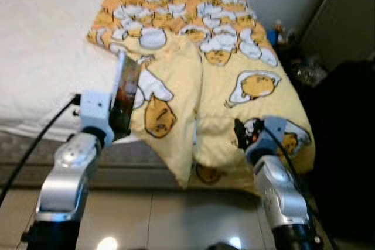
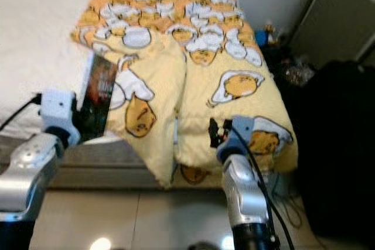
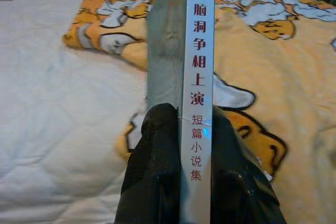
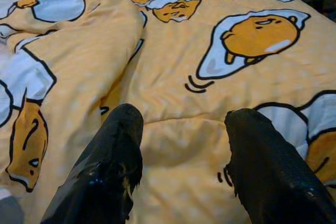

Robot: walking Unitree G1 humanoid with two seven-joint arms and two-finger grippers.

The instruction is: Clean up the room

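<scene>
My left gripper point(image 1: 120, 122) is shut on a thin book point(image 1: 126, 89) with a dark cover, held upright on edge over the bed's near side. The left wrist view shows its white spine with red characters point(image 3: 199, 72) between the two black fingers point(image 3: 155, 171). A yellow quilt point(image 1: 234, 80) printed with egg cartoons covers the right half of the bed, its near corner folded and hanging over the edge. My right gripper point(image 4: 184, 150) is open, hovering just above the quilt's near edge with nothing between its fingers point(image 4: 113, 166).
The bare white mattress cover point(image 1: 41, 51) fills the bed's left half. Tiled floor point(image 1: 152, 221) lies in front. A dark bulky object point(image 1: 345, 144) stands right of the bed, with small clutter point(image 1: 281, 33) by the far right corner.
</scene>
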